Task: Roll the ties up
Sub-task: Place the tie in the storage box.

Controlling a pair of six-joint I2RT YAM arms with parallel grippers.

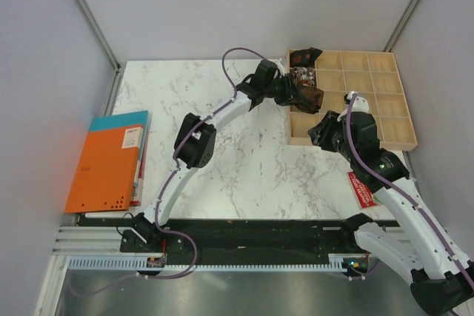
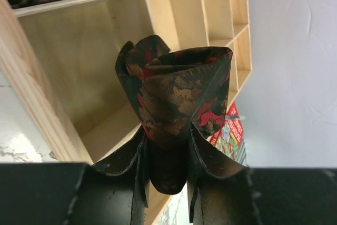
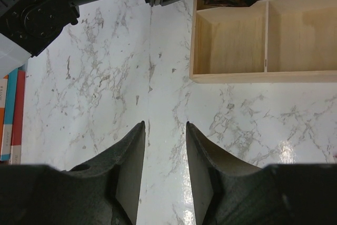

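The right arm is held high over the marble table, the right gripper with fingers apart and empty, just short of the wooden tray's near left corner. Farther out, the left arm stretches across to the tray's left column. There the left gripper is clamped on the rolled dark brown tie, held above a compartment.

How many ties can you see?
3: rolled tie in the left end effector; pale patterned tie in the tray beyond it; dark tie at the far-left corner. Others possibly hidden.
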